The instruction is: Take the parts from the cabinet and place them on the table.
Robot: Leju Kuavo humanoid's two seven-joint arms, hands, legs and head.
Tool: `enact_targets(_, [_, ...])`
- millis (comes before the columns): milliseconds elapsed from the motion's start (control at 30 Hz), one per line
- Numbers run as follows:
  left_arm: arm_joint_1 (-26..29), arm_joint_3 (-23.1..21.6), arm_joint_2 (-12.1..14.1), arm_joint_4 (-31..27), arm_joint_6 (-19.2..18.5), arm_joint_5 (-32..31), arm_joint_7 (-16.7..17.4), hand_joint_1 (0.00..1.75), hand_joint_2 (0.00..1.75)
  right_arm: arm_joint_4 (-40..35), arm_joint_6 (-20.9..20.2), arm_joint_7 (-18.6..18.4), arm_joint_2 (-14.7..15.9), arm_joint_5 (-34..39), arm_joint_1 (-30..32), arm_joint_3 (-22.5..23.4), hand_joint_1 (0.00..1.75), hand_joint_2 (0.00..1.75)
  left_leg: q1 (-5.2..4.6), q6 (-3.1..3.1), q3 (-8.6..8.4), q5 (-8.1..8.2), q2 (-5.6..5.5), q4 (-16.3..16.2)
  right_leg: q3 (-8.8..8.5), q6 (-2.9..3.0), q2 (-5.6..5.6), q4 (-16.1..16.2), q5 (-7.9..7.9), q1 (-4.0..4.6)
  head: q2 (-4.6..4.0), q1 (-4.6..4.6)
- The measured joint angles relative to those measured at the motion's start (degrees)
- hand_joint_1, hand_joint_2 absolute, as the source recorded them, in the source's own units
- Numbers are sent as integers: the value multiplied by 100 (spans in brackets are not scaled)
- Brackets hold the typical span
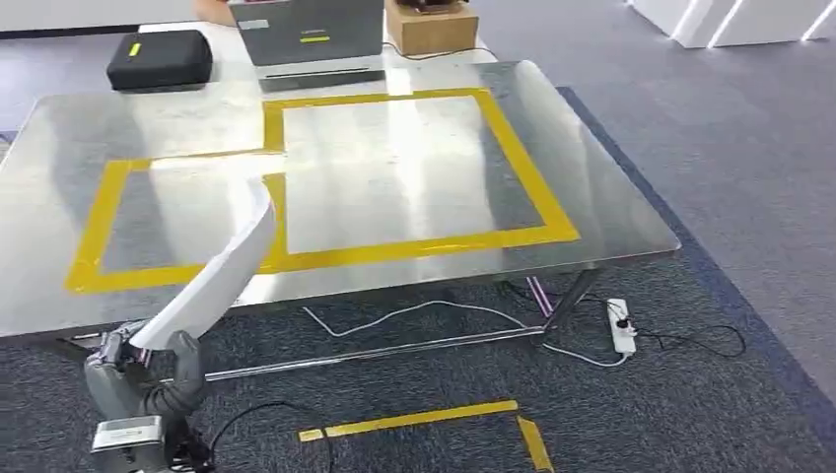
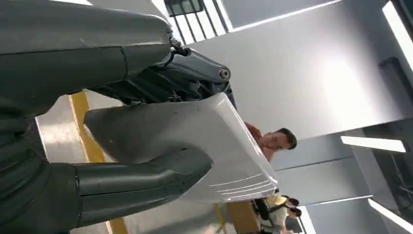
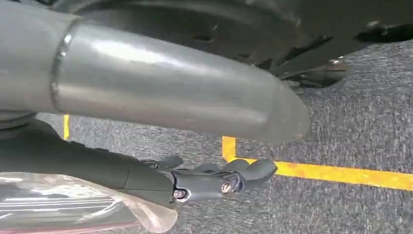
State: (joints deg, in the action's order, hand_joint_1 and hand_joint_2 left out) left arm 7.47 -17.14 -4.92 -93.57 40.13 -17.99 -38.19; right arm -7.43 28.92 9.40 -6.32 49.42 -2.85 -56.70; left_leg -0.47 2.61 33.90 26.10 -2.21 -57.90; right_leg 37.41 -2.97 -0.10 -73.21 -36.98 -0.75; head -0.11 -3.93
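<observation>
The left hand [image 1: 138,379] holds a curved part [image 1: 222,271] before the table [image 1: 611,212].

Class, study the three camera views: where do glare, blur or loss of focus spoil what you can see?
Head view: ceiling lights glare off the steel table, washing out its centre. Left wrist view: the near left hand looms soft, the white curved part is clearer. Right wrist view: the right hand is blurred close up, the carpet sharper.

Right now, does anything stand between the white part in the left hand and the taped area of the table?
Nothing visible does. The left hand holds the white curved part at the near edge of the steel table. The yellow-taped area lies bare; the black case sits beyond the table's far edge.
</observation>
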Motion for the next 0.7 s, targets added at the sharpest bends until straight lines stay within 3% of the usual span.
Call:
enact_targets(67, [0,0,-2,0,0,0,5,175,175,0,18,2,0,-2,-2,0,0,0,0,-5,-6,-3,-152,-19,-390,36,67,891,545,-1,0,-2])
enact_targets(100, [0,0,-4,0,0,0,5,175,175,0,22,0,0,-2,-8,0,0,0,6,-11,2,-2,-215,-37,-611,66,280,1388,736,-7,0,-2])
enact_targets(133, [-6,2,-4,0,0,-5,5,175,175,4,22,-2,0,-2,-4,0,0,0,-29,-56,42,1,-263,-75,-671,89,516,1536,654,-30,0,6])
enact_targets(200, [5,4,-7,0,0,-9,5,175,175,4,26,-5,0,-2,-7,-2,0,0,15,-126,105,-42,-366,-77,-716,102,425,1568,651,-9,0,2])
enact_targets(233, [24,4,-7,0,0,-9,7,175,175,4,26,-5,0,-2,-8,-2,0,0,32,-170,113,-71,-431,-56,-717,126,378,1560,663,5,0,7])
enact_targets(267, [34,4,-5,0,0,-9,7,175,175,2,24,-5,-6,-2,-12,-2,0,0,7,-201,118,-89,-504,-63,-734,180,307,1608,701,-39,0,6])
enact_targets(300, [44,4,-4,0,4,-11,7,175,175,2,22,-5,-15,0,-12,-2,0,0,-6,-220,139,-21,-321,-121,-754,206,212,1633,721,-56,0,6])
enact_targets(333, [19,4,-2,0,9,-18,5,175,175,2,22,-2,-13,0,-10,-2,0,0,-6,-269,242,153,-73,-343,-757,245,145,1635,723,-57,0,83])
enact_targets(367, [4,4,-2,0,11,-13,7,175,175,2,22,-2,-13,0,-4,-2,0,0,19,-309,404,368,44,-720,-755,256,61,1634,717,-50,0,85])
enact_targets(433, [7,4,0,2,11,-18,5,175,175,2,11,6,-13,0,6,-2,0,0,66,-369,793,750,143,-1610,-749,263,-74,1631,708,-45,0,87])
enact_targets(467, [7,4,2,9,11,-18,5,175,175,2,11,9,-13,2,4,-2,0,0,93,-392,855,769,158,-1782,-748,262,-132,1631,707,-46,0,89])
enact_targets(500, [6,7,9,13,11,-20,5,175,175,2,-4,19,-13,-2,0,-2,0,0,119,-406,790,664,168,-1697,-749,256,-170,1631,703,-48,0,85])
enact_targets(533, [6,7,9,13,11,-24,5,175,175,2,-54,24,-13,26,-9,-2,0,0,138,-410,594,445,180,-1345,-754,251,-197,1630,700,-49,0,89])
enact_targets(600, [-3,7,11,13,11,-50,2,175,175,2,-140,19,-13,59,-20,-2,0,0,146,-387,45,4,230,-343,-784,219,-218,1630,682,-55,0,92])
enact_targets(633, [-25,7,13,15,11,-64,-4,175,175,2,-168,0,-13,66,-24,-2,0,0,127,-364,-87,102,274,-134,-779,187,-226,1628,675,-34,0,87])
enact_targets(667, [-51,4,11,20,11,-74,-15,175,175,2,-186,-9,-13,74,-29,0,0,0,109,-338,-97,113,261,-15,-747,146,-219,1597,669,-11,0,87])
enact_targets(700, [-63,7,13,26,9,-96,-20,175,175,2,-201,-29,-11,79,-30,0,0,0,131,-343,-82,80,258,-2,-732,143,-228,1578,653,1,0,65])
